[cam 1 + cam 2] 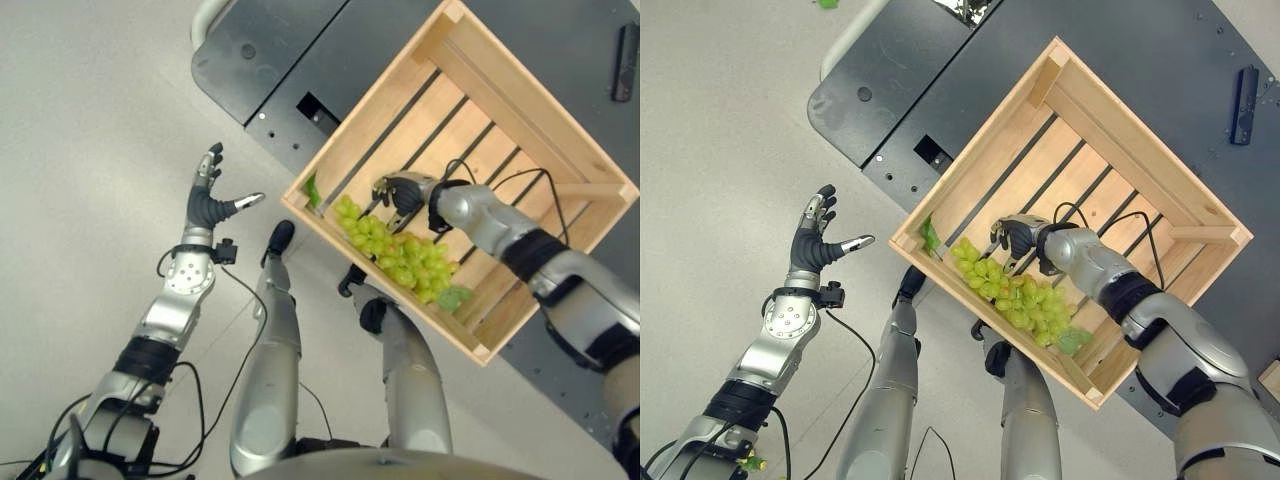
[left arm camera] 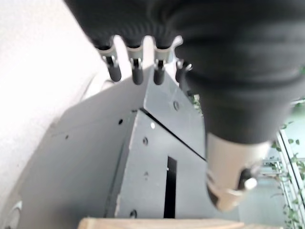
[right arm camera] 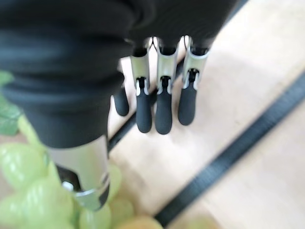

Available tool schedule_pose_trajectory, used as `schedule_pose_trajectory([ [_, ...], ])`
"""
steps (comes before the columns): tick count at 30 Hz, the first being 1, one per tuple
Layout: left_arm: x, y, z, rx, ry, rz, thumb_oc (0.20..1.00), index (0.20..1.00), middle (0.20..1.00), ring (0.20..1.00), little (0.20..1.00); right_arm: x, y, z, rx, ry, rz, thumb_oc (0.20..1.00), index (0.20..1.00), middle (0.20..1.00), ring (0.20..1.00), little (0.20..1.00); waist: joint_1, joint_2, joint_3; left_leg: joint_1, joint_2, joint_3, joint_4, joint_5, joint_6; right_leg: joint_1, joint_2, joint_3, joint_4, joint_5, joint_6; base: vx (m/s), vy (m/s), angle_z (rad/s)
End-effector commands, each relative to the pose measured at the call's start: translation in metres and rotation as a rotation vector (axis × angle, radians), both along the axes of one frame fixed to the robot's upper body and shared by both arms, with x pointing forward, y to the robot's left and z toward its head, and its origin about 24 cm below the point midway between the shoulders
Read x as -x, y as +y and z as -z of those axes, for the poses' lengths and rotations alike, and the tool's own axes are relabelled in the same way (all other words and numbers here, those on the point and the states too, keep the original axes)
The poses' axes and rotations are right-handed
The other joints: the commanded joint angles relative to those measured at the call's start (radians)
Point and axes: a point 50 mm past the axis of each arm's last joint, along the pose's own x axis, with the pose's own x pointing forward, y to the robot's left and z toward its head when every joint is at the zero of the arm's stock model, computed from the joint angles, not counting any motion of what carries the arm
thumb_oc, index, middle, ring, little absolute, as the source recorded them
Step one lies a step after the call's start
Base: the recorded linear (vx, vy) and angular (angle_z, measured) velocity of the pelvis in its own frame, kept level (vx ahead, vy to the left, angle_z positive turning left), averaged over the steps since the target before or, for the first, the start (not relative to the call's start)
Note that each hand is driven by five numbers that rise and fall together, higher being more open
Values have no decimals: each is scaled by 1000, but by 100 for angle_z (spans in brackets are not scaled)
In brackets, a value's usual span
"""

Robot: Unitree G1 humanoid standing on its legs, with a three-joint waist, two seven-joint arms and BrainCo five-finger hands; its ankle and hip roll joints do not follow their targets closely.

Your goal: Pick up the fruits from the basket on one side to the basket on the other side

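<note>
A bunch of green grapes (image 1: 400, 255) lies inside a wooden slatted crate (image 1: 520, 95), along its near wall, with a green leaf (image 1: 455, 297) at one end. My right hand (image 1: 402, 190) is inside the crate just past the far edge of the bunch, open with fingers relaxed over the bare slats. In the right wrist view its fingers (image 3: 162, 109) hang straight above the wood, and the thumb sits right over the grapes (image 3: 28, 191) without closing on them. My left hand (image 1: 208, 205) is raised over the floor left of the crate, open with fingers spread and holding nothing.
The crate rests on a dark grey platform (image 1: 270, 60) with a rectangular slot near its edge. A small black object (image 1: 1243, 90) lies at the platform's far right. Pale floor (image 1: 90, 120) stretches to the left. The left wrist view looks over the platform (image 2: 95, 157) toward the crate's rim (image 2: 157, 223).
</note>
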Motion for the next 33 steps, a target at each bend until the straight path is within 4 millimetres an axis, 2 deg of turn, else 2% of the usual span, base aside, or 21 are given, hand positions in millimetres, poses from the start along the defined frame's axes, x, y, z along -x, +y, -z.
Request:
schedule_pose_trajectory([
  [1,9,1,-23,-9,-124,7,1000,1000,1000,1000,1000,16,-37,27,73,130,62,1000,1000,1000,1000,1000,-33,-16,3,38,-31,14,-19,-17,72,91,28,33,-31,-107,130,-68,66,0],
  [2,10,3,-26,-21,-134,8,1000,1000,1000,1000,1000,21,-44,21,61,128,55,1000,1000,1000,1000,1000,-38,-20,3,13,-32,17,-20,8,73,72,25,21,-41,-77,127,72,-35,0],
  [3,10,3,-23,-19,-124,8,1000,1000,1000,1000,1000,23,-44,24,63,139,54,1000,1000,1000,1000,1000,-41,-21,3,38,-31,19,-20,-17,72,92,27,33,-35,-103,132,-65,63,-3],
  [4,12,5,-26,-32,-132,6,1000,1000,1000,1000,1000,29,-51,15,77,127,42,1000,1000,1000,1000,1000,-46,-28,3,15,-31,19,-23,7,72,73,26,22,-46,-74,128,73,-35,-2],
  [5,12,5,-23,-29,-122,5,1000,1000,1000,1000,1000,30,-51,18,79,137,42,1000,1000,1000,1000,1000,-49,-29,3,40,-29,21,-23,-17,72,94,28,35,-40,-100,133,-68,60,-6],
  [6,14,9,-27,-50,-135,0,1000,1000,1000,1000,1000,37,-56,2,87,114,13,1000,1000,1000,1000,1000,-58,-39,3,19,-28,22,-28,9,72,74,29,26,-54,-67,130,0,0,0],
  [11,16,10,-28,-67,-137,7,1000,1000,1000,1000,1000,50,-65,-9,69,119,0,1000,1000,1000,1000,1000,-68,-49,3,32,-24,26,-37,10,70,84,31,30,-66,-61,133,-14,10,-8],
  [13,18,10,-30,-76,-144,16,1000,1000,1000,1000,1000,62,-73,-19,68,139,-5,1000,1000,1000,1000,1000,-79,-56,3,43,-22,32,-41,8,70,97,32,34,-76,-58,134,-1,13,-11],
  [18,20,9,-33,-103,-149,39,1000,1000,1000,1000,1000,71,-83,-22,69,165,10,1000,1000,1000,1000,1000,-85,-60,3,42,-22,40,-35,3,70,98,33,44,-82,-52,137,-1,3,-4],
  [22,20,9,-34,-116,-148,44,1000,1000,1000,1000,1000,70,-76,-25,106,142,-21,1000,1000,1000,1000,1000,-87,-57,3,20,-27,44,-26,2,73,74,34,51,-85,-43,139,0,0,0],
  [33,22,11,-31,-93,-140,29,1000,1000,1000,1000,1000,64,-57,-18,44,98,-57,1000,1000,1000,1000,1000,-91,-48,3,-58,-40,53,29,-15,86,5,37,72,-70,-37,143,-2,10,-5],
])
